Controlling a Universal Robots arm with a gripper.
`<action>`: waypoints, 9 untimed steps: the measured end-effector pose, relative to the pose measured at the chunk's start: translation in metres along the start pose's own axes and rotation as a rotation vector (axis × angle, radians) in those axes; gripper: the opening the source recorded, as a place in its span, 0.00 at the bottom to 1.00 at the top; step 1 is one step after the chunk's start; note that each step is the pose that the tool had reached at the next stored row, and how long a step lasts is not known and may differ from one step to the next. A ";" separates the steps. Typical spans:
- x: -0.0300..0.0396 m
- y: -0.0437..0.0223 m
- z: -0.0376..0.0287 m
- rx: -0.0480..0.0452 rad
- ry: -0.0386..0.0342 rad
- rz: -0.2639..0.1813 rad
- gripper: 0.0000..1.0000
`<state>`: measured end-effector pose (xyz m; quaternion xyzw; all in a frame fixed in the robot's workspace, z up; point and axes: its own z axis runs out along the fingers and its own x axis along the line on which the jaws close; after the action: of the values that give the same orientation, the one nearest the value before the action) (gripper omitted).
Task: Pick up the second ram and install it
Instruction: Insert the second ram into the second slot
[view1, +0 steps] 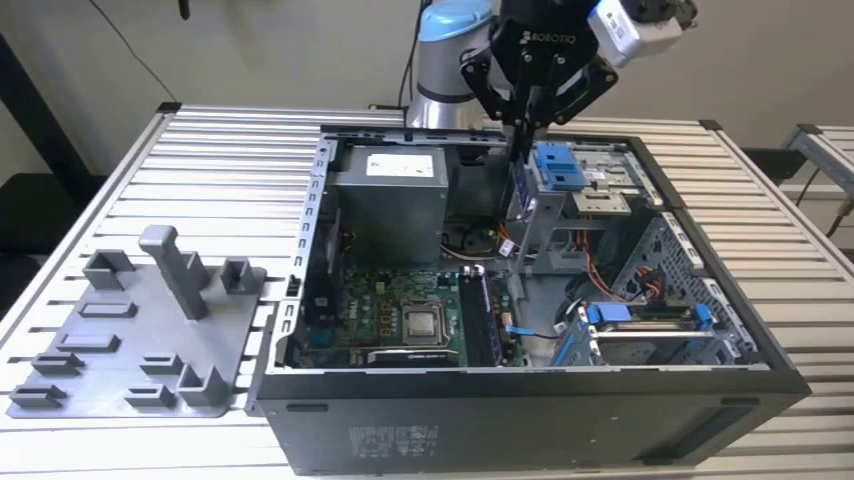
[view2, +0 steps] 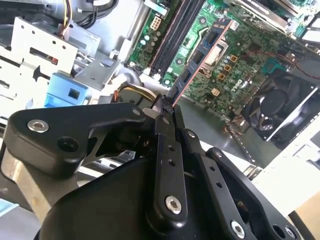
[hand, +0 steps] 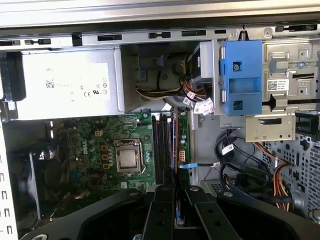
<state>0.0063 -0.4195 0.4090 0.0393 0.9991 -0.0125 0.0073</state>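
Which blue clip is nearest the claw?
The upper clip on the drive cage, right beside the claw gripping the ram; the lower clip lies farther off.

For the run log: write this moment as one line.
step: install second ram | gripper: shut on second ram | position: held above memory slots over open computer case | ram seated: not yet
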 end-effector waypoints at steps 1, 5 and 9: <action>-0.0008 0.0000 0.0007 0.0000 0.0002 0.000 0.14; -0.0016 0.0001 0.0032 -0.0001 0.0003 -0.011 0.14; -0.0018 0.0001 0.0046 0.0017 0.0001 -0.015 0.14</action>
<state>0.0081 -0.4196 0.4044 0.0319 0.9994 -0.0134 0.0071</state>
